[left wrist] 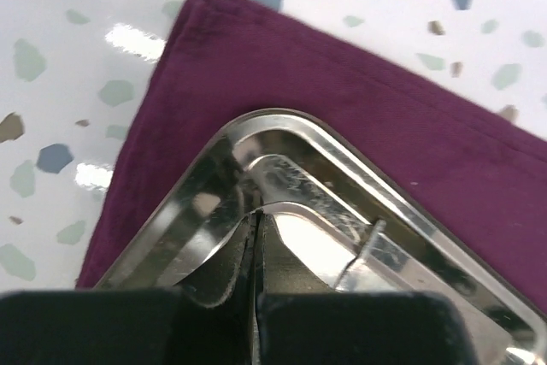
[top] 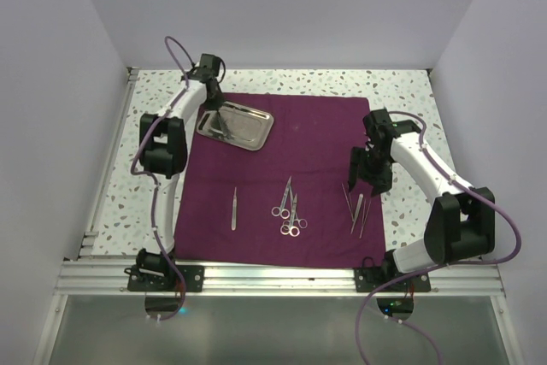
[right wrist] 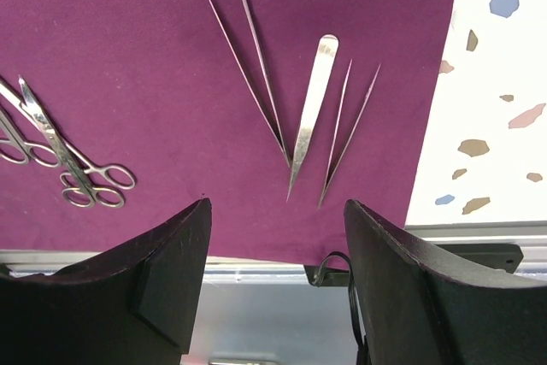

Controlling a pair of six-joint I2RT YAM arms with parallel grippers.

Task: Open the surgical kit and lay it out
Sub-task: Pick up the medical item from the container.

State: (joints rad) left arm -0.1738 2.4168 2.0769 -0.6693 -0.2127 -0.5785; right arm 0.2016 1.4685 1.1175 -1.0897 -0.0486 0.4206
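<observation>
Found dark magenta cloth wrap (top: 325, 134) spread flat over speckled table (top: 342, 81), overhead view. Located left gripper (top: 217, 108) far left, down on steel tray (top: 248, 130), itself sitting on the cloth's far-left corner. Confirmed from left wrist view alone: fingers (left wrist: 214, 271) pressed together, no gap along the seam, tips low inside the tray near one corner and mirrored in the polished wall. Cannot tell of any metal caught between them. Also seen only there: cloth corner poking just past the tray onto the table. Moving right, noted lone tweezers (top: 232, 209) on the near-left cloth, well apart from the tray. Then scissors (top: 289, 209) bunched at centre, overlapping, ring handles toward the near edge; count unclear from overhead. Then three tweezers (top: 355, 207) side by side near the cloth's right edge. Placed right gripper (top: 367, 181) above their far ends, holding nothing. Resolved by right wrist view: fingers (right wrist: 167, 271) spread wide with bare cloth between. Beyond the tips, two splayed tweezers flanking a flat closed one, joined ends of the splayed pair toward the aluminium rail (right wrist: 444, 237). Picked up scissors at that view's left edge, cropped.
</observation>
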